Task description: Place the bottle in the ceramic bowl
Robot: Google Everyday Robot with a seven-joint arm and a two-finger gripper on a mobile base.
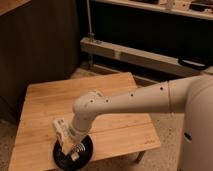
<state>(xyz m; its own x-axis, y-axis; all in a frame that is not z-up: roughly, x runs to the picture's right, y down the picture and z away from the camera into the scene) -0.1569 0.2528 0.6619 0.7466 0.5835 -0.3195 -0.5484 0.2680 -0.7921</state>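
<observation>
The black glossy ceramic bowl (pixel 86 151) sits at the front left corner of the wooden table (pixel 115 125). My gripper (pixel 70 147) hangs at the end of the white arm, reaching down into the bowl from its left side. A small pale piece (pixel 75 156) shows at the gripper's tip inside the bowl. It looks like an end of the bottle, and the rest of it is hidden by the gripper. The bowl's centre is mostly covered by the gripper.
The low wooden table stands on a speckled floor. A dark wall panel is behind it on the left. A shelf unit with a metal rail (pixel 140 55) is behind it on the right. My arm crosses the table's right half.
</observation>
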